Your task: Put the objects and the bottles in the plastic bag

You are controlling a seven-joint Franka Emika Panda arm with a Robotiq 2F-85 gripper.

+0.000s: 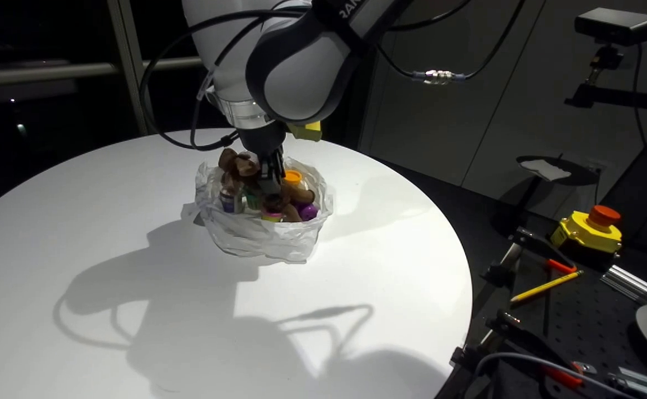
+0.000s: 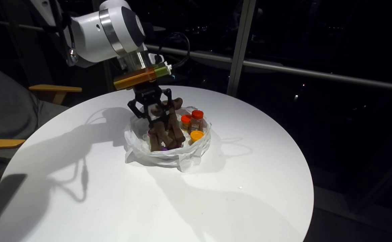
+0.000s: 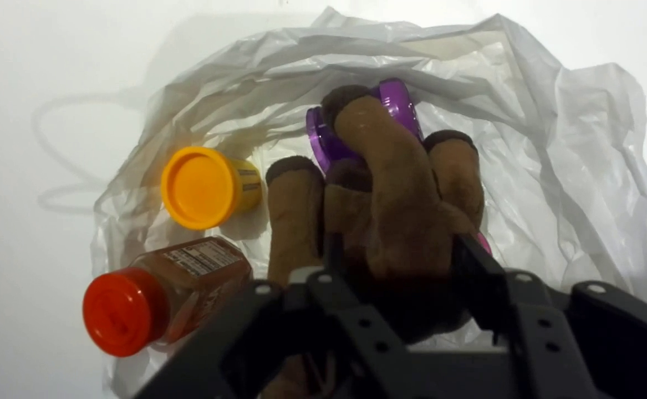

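Note:
The white plastic bag (image 1: 256, 239) stands open on the table and shows in both exterior views (image 2: 186, 160) and the wrist view (image 3: 528, 166). Inside it are a red-capped jar (image 3: 195, 291), an orange-lidded can (image 3: 198, 188), a red-lidded can (image 2: 185, 123), purple containers (image 3: 400, 105) and a small labelled bottle (image 1: 231, 201). A brown plush toy (image 3: 406, 183) with several limbs lies over them; I cannot tell whether it is one toy or two. My gripper (image 3: 398, 244) is inside the bag's opening, its fingers against both sides of the plush. It also shows in the exterior views (image 1: 271, 183) (image 2: 159, 116).
The round white table (image 2: 142, 205) carries the bag towards its far side. Dark windows stand behind. A chair (image 2: 1, 111) is close to the table's edge. A black bench with an emergency stop button (image 1: 589, 231) and a pencil (image 1: 546, 286) stands beside the table.

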